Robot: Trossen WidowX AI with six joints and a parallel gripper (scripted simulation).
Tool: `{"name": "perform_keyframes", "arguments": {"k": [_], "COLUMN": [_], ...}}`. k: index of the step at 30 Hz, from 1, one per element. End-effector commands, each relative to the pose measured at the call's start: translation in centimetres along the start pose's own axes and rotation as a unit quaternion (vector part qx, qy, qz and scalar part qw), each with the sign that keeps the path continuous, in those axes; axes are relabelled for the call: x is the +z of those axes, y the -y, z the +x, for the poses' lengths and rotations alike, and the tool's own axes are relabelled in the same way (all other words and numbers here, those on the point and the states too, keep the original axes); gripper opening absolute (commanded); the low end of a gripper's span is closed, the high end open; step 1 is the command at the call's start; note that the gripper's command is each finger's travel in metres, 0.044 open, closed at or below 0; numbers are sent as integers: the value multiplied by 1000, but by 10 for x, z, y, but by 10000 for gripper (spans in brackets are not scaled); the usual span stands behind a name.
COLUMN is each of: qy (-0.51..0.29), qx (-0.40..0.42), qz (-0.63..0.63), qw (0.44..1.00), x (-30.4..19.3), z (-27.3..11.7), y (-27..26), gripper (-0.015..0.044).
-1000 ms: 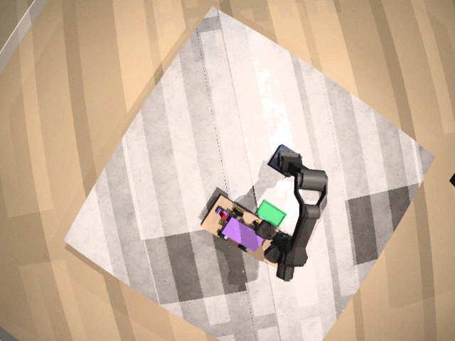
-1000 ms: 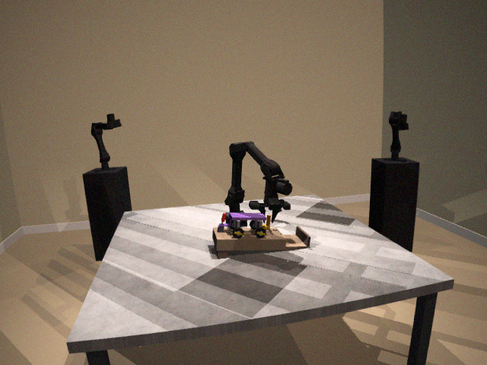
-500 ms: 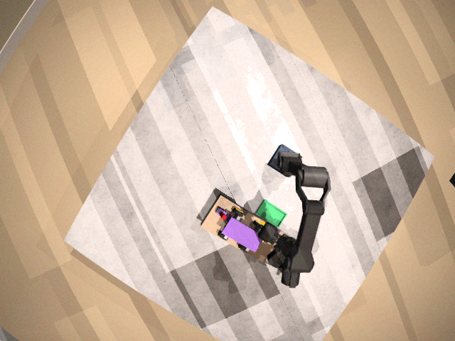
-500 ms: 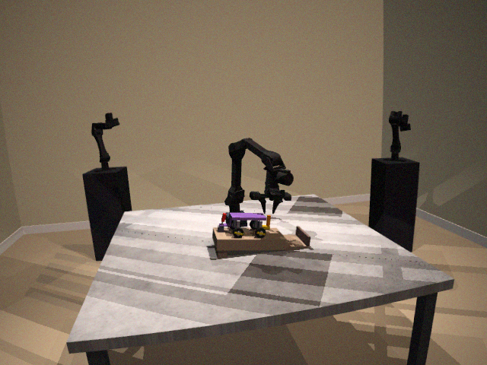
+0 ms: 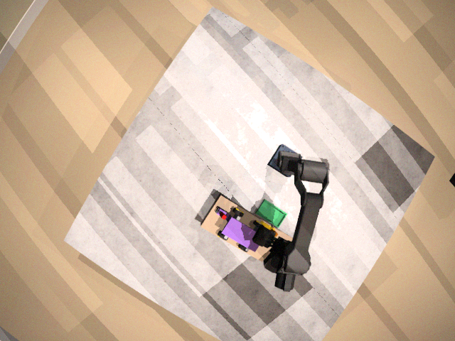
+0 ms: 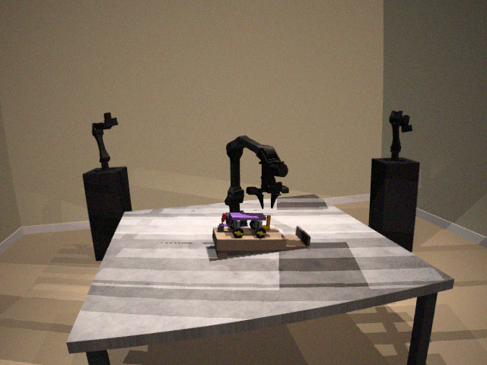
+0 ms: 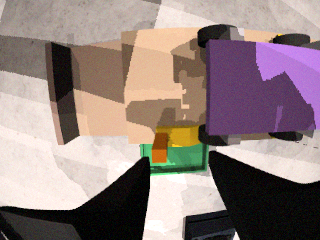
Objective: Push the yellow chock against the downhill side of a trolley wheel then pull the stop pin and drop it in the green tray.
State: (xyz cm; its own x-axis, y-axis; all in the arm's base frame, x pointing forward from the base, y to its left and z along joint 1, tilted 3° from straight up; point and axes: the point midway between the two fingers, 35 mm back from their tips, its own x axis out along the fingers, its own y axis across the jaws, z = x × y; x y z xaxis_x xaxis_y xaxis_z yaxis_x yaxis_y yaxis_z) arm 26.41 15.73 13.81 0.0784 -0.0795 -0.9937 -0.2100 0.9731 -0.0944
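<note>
The purple trolley (image 5: 234, 230) (image 6: 246, 216) (image 7: 237, 95) stands on the wooden ramp (image 5: 210, 221) (image 6: 247, 245) (image 7: 102, 112). The yellow chock (image 6: 268, 220) (image 7: 184, 136) stands upright on the ramp at the downhill side of the near wheel in the wrist view, and appears to touch it; its black base is hard to make out. The red-headed stop pin (image 5: 223, 217) (image 6: 224, 217) stands at the trolley's uphill end, outside the wrist view. The green tray (image 5: 271, 212) (image 7: 175, 173) is beside the ramp, with nothing visible in it. My gripper (image 6: 267, 207) (image 7: 179, 160) is open and empty, above the chock's handle.
A dark end board (image 6: 303, 236) (image 7: 61, 90) stands across the ramp's low end. The arm's dark base plate (image 5: 276, 163) is beyond the tray. Two other arms (image 6: 103, 147) (image 6: 396, 137) stand on black pedestals behind the table.
</note>
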Motion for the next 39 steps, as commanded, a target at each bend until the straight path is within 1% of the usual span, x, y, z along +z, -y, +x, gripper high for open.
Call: {"name": "perform_keyframes", "arguments": {"k": [1, 10, 19, 28, 39], "qy": [5, -1, -22, -56, -108], "qx": [-6, -35, -60, -75, -72], "qz": [-44, -210, -371, -521, -679], "qw": [999, 977, 926, 848, 722], "x": [6, 17, 24, 26, 21], "z": [-4, -7, -11, -15, -21], "y": [12, 51, 91, 133, 182], "gripper": [190, 190, 190, 190, 190]}}
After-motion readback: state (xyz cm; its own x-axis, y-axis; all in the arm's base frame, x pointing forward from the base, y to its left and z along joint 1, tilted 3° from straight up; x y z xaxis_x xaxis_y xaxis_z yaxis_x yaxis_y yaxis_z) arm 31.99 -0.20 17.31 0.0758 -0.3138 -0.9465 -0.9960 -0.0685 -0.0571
